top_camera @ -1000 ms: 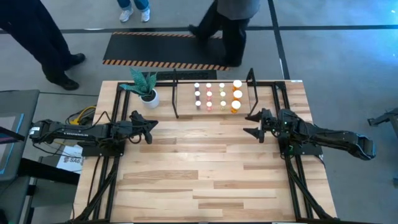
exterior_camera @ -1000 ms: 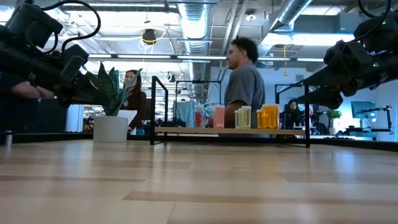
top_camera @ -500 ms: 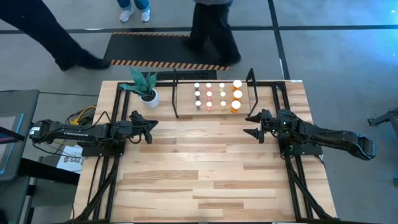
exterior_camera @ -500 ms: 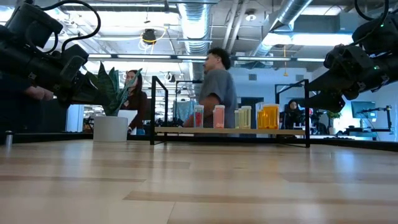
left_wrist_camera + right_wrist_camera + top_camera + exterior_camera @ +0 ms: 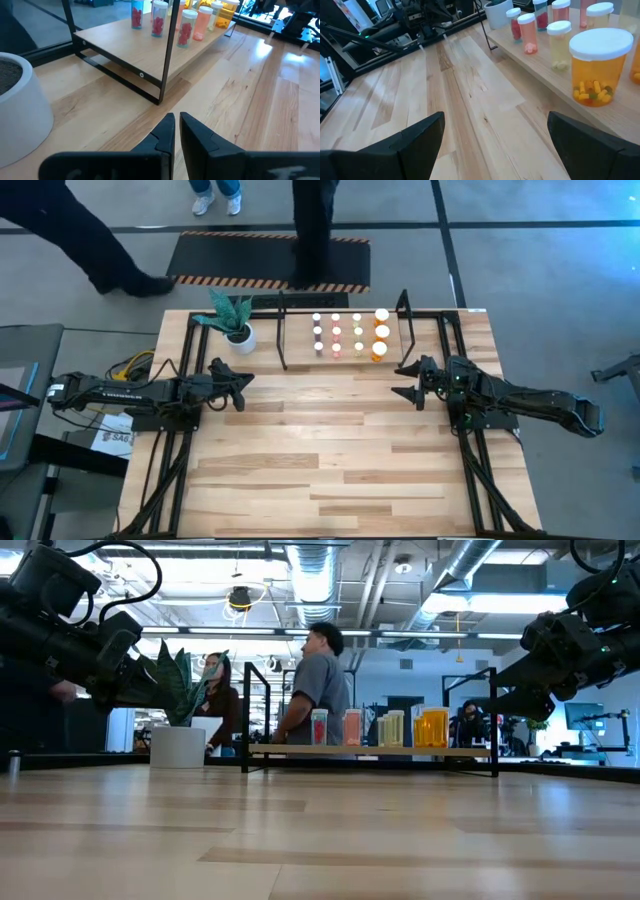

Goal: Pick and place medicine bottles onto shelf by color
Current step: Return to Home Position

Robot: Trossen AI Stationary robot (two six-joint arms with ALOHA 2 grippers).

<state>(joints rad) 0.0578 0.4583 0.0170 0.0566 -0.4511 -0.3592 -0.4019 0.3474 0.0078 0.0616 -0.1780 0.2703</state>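
The shelf (image 5: 284, 340), a low black tube frame with a wooden board (image 5: 370, 751), stands at the table's far middle. On the board stand the medicine bottles (image 5: 348, 335) upright in rows: red and pink ones (image 5: 187, 27) toward the left, greenish ones in the middle, larger orange ones (image 5: 599, 65) at the right end. My left gripper (image 5: 176, 122) hovers shut above the table, on the near side of the shelf's left end, holding nothing. My right gripper (image 5: 398, 380) hovers open off the shelf's right end, nothing between its fingers (image 5: 420, 132).
A white pot with a green plant (image 5: 241, 335) stands left of the shelf, close to my left gripper. The near half of the wooden table (image 5: 320, 470) is bare. People stand and walk beyond the far edge, by a black mat (image 5: 265, 262) with striped edges.
Both arms have kept still, and the bottles have stayed in place. A person beyond the table's far edge has walked toward the left.
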